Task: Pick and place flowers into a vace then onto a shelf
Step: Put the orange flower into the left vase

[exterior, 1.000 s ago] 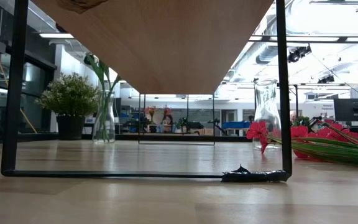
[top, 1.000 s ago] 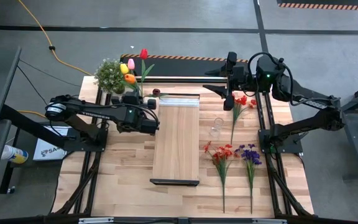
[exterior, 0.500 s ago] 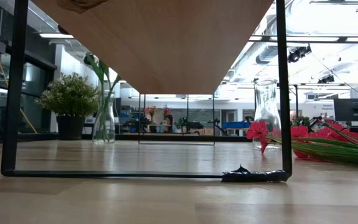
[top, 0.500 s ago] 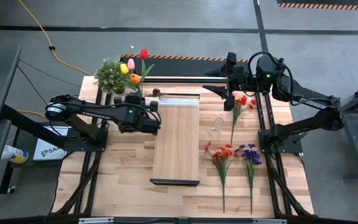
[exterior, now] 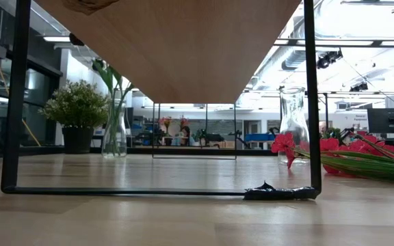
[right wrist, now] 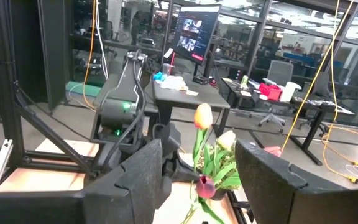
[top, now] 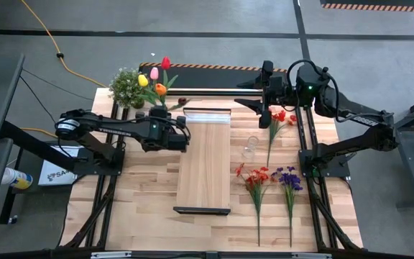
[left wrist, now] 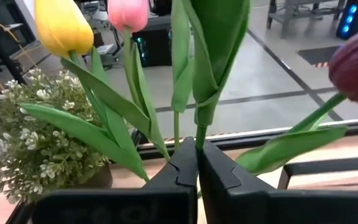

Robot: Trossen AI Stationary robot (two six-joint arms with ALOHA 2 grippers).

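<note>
Just off the far-left corner of the long light-wood shelf [top: 203, 160], near the far edge of the planked wooden bench [top: 142, 194], the left gripper [top: 180, 137] holds the orange one of a bunch of green-stemmed artificial tulips [top: 154, 83], yellow, pink, red and orange in the high view, with a maroon bloom [left wrist: 356, 62] off to one side in the left wrist view. Its jaws are pressed together low on that stem (in the wrist view no gap shows between them), so only the orange tulip appears to be held by that pinch. In the low view the other stems stand in a clear glass vase [exterior: 115, 130], which rests on the bench. A bushy green potted plant with tiny white blooms [top: 126, 86] stands just beside the tulips at the far-left corner. The right gripper [top: 259, 106] waits at the far edge, jaws wide apart, above a red-petalled spray [top: 280, 117]; more red sprays [top: 256, 176] and a purple cluster [top: 290, 178] lie along the right edge, and a second, empty clear glass vase [top: 250, 147] stands between them and the shelf. The risks, as I judge them: the thin stem could slip through the pinch, the leaves could snag the potted plant, or the vase could clip the shelf's edge and tip.
</note>
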